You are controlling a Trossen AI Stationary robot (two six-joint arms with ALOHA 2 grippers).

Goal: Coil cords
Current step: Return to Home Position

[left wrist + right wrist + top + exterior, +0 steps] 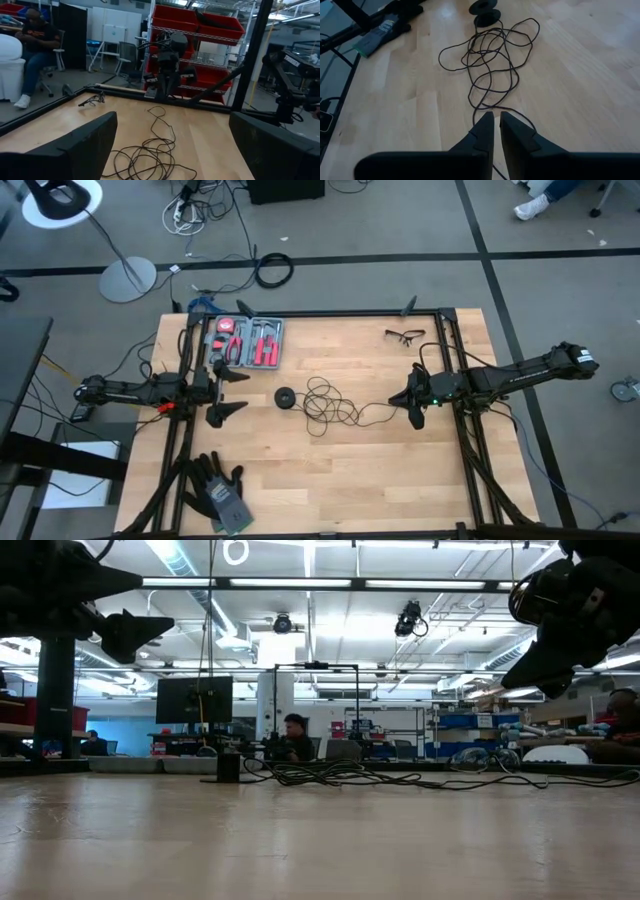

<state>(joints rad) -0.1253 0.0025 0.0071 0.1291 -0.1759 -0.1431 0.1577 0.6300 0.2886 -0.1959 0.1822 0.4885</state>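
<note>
pliers case (247, 342), safety glasses (404, 335), gloves (218, 490)

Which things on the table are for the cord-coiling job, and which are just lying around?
For the job:
the thin black cord, in a loose tangle mid-table
the black spool beside it

Just lying about:
the tool case with red pliers
the safety glasses
the gloves

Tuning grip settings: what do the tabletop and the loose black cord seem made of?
Tabletop: pale wood, satin finish; plank seams and grain show. Cord: likely plastic-jacketed wire, matte black; it lies in thin, limp loops.
</note>
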